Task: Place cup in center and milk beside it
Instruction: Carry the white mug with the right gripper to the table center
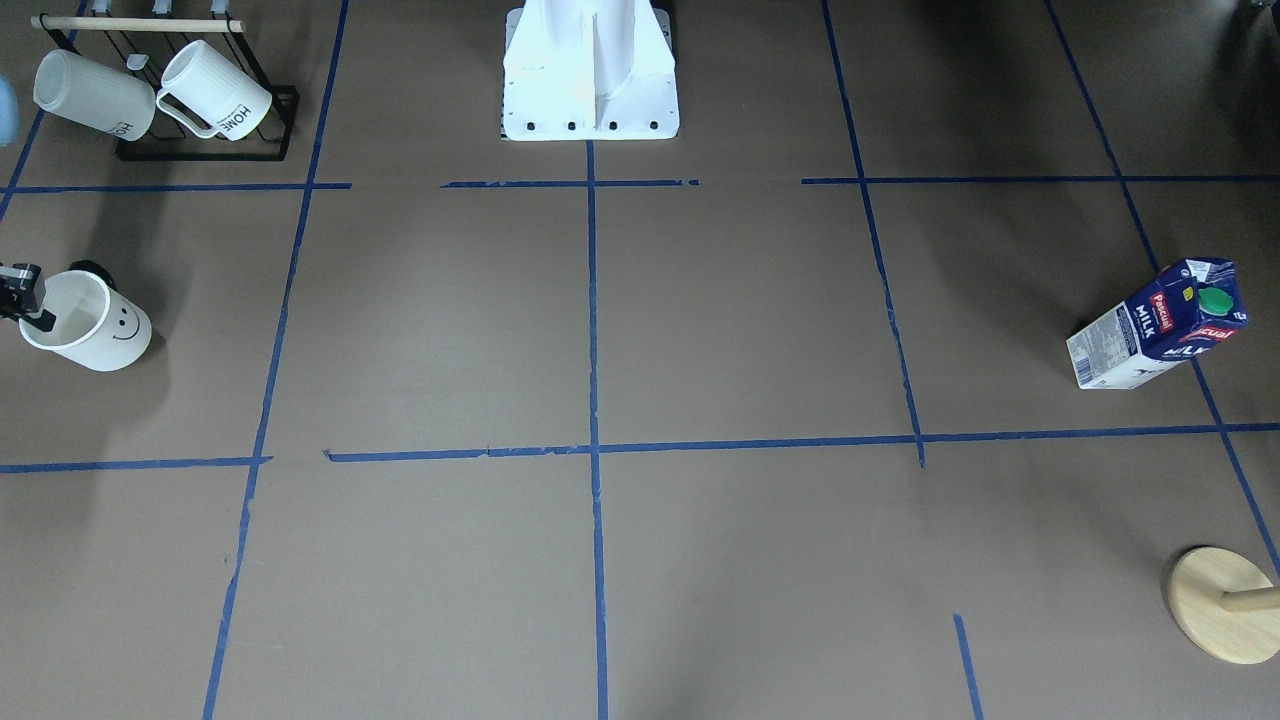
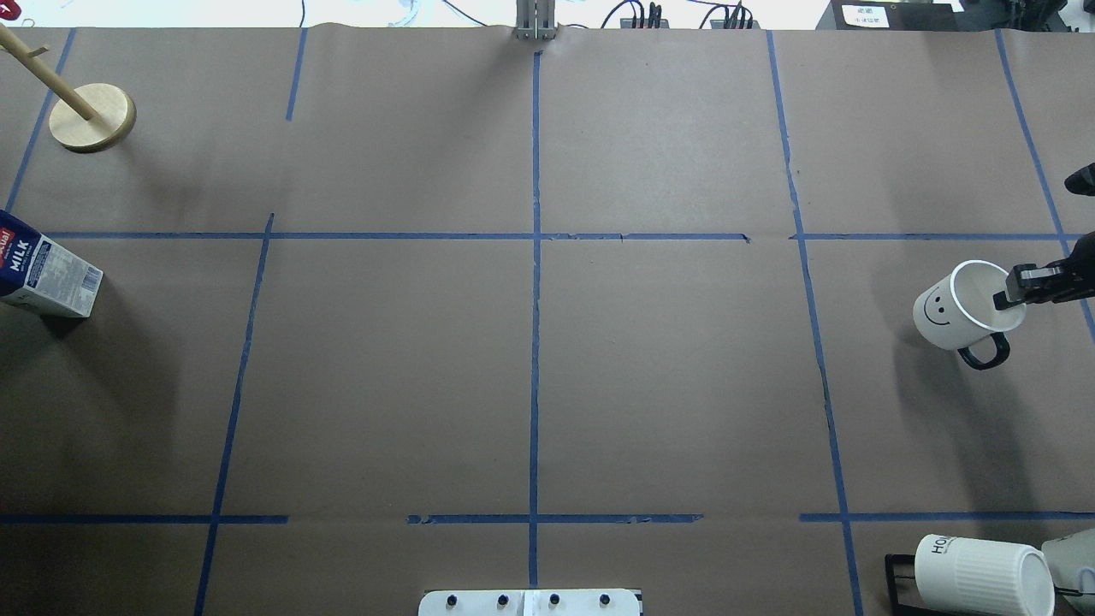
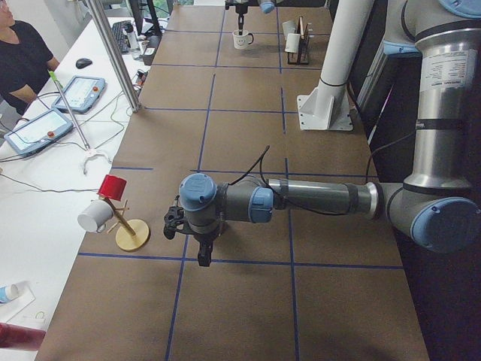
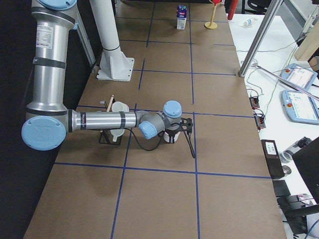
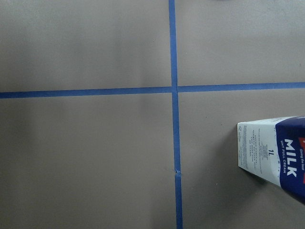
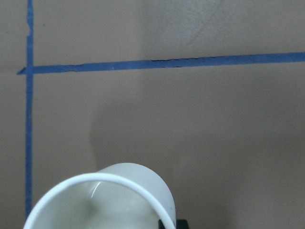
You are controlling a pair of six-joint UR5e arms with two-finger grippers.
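**Overhead exterior view: cup at the right gripper's fingertips, milk unheld, neither at the center**

At the far left, the milk stood upright at the edge of the board. The left gripper showed only in the side view from the table's left end, hanging over the board with its fingers pointing down. Whether it was wide or narrow could not be told. Its wrist camera showed the carton off to one side of it, near but not beneath it.

In the middle, the center lay well apart from both grippers and held neither the cup nor the milk.

At the right, the cup hung upright just above the board, its smiley face turned away from the right gripper. That gripper sat at the rim on the cup's far side from the center. One finger seemed to dip inside the wall. The fingers were pinched on the rim.

By these pictures, the task was barely begun. Lifting the cup looked like the step in hand. Carrying the cup to the center, setting it down and bringing the milk beside it all remained.
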